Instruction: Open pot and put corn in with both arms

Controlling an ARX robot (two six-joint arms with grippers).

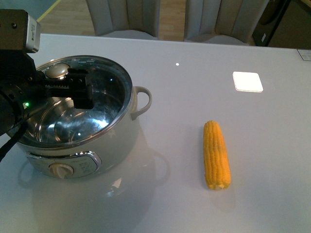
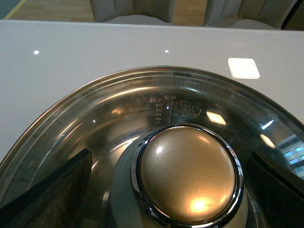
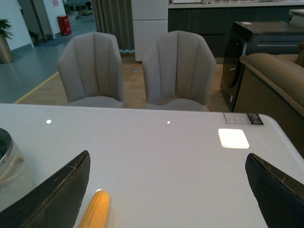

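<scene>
Left gripper (image 2: 170, 156) spread astride lid knob (image 2: 187, 175) | right gripper (image 3: 167, 156) spread | one pot (image 1: 121, 131) | one corn (image 1: 216, 155)

Cream pot (image 1: 121, 141) lidded; yellow corn (image 1: 216, 155) flat, well apart.

1. A home-style dining area, seemingly staged inside a larger hall.
2. 2 padded grey chairs (image 3: 90, 66) face a glossy white table (image 3: 156, 156) on wood flooring (image 3: 134, 88).
3. A sofa (image 3: 280, 71) and dark cabinets (image 3: 213, 16) stand behind.
4. Beyond lies grey floor edged by a yellow line (image 3: 35, 88).
</scene>
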